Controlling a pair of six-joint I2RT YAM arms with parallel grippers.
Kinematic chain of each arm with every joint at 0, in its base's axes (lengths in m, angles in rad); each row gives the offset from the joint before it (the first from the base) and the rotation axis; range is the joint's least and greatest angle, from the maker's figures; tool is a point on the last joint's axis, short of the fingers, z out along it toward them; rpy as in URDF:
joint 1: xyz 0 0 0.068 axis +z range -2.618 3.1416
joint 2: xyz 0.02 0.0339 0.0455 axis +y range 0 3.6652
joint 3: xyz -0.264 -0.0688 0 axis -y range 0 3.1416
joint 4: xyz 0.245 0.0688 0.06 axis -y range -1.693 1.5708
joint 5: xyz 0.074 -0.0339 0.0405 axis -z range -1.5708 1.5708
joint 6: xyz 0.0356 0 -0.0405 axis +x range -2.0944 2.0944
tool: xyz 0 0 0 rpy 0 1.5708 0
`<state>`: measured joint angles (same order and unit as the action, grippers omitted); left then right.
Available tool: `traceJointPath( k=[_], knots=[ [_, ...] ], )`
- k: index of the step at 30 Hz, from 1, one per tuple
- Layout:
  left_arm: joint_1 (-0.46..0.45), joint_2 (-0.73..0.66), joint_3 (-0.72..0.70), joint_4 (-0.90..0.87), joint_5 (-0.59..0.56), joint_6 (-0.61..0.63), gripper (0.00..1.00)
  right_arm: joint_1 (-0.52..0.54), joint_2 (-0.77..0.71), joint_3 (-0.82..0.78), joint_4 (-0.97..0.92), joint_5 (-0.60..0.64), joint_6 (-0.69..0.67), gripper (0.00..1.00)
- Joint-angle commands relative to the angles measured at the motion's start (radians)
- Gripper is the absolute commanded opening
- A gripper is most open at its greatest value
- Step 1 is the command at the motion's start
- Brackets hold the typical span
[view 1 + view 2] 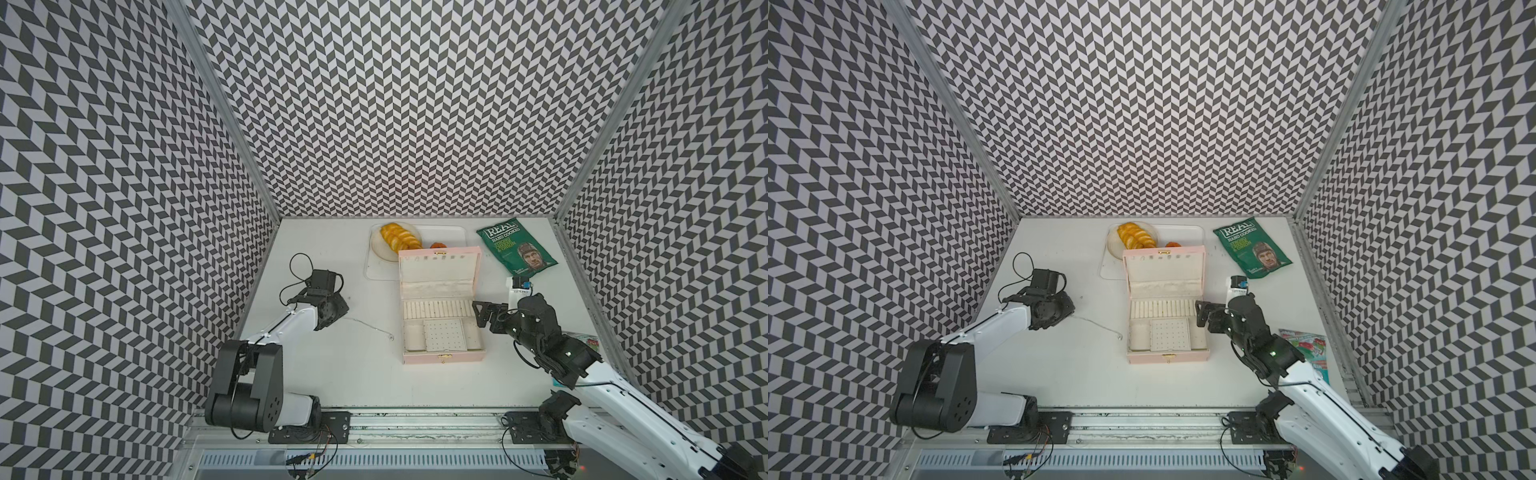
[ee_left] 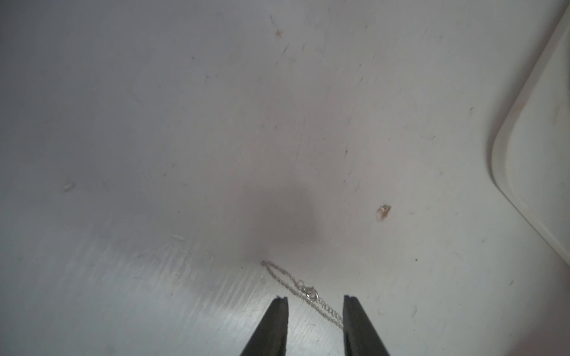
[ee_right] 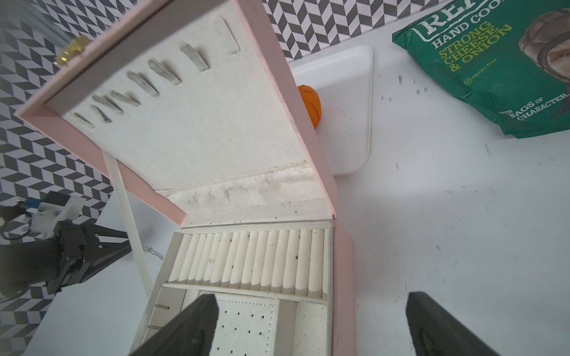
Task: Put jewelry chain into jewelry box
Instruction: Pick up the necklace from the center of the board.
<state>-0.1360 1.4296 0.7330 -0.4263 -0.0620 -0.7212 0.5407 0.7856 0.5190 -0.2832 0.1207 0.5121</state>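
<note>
Between the parted, empty left fingers [image 2: 273, 323] the jewelry chain [image 2: 310, 292] disappears behind 1; right fingers [image 3: 191, 326] gape empty.

Shiny metal jewelry chain [image 2: 303, 291] on a scuffed, glossy white table [image 2: 185, 138].

**Print on the crisp bag**

On the green crisp bag [image 1: 516, 250], "REAL HAND COOKED" is printed in white, with "STRONG CHEESE & ONION" in yellow-green beneath. In the right wrist view, "Gluten Free" and "BAGS OF CHARACTER" are also read on it.
</note>
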Motion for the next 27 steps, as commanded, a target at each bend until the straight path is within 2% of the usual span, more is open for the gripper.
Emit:
traceJointPath(
  k=[1, 8, 19, 27],
  knots=[
    [-0.015, 0.042, 0.051, -0.066, -0.083, -0.029, 0.34, -0.002, -0.002, 0.024, 0.044, -0.006, -0.012, 1.00],
    [-0.019, 0.101, 0.085, -0.098, -0.127, -0.051, 0.36, -0.002, -0.035, 0.009, 0.080, -0.001, -0.016, 1.00],
    [-0.053, 0.217, 0.147, -0.152, -0.114, -0.100, 0.38, -0.002, -0.053, -0.028, 0.112, 0.002, -0.025, 1.00],
    [-0.063, 0.217, 0.138, -0.197, -0.071, -0.117, 0.37, -0.002, -0.057, -0.026, 0.114, 0.010, -0.027, 1.00]
  ],
)
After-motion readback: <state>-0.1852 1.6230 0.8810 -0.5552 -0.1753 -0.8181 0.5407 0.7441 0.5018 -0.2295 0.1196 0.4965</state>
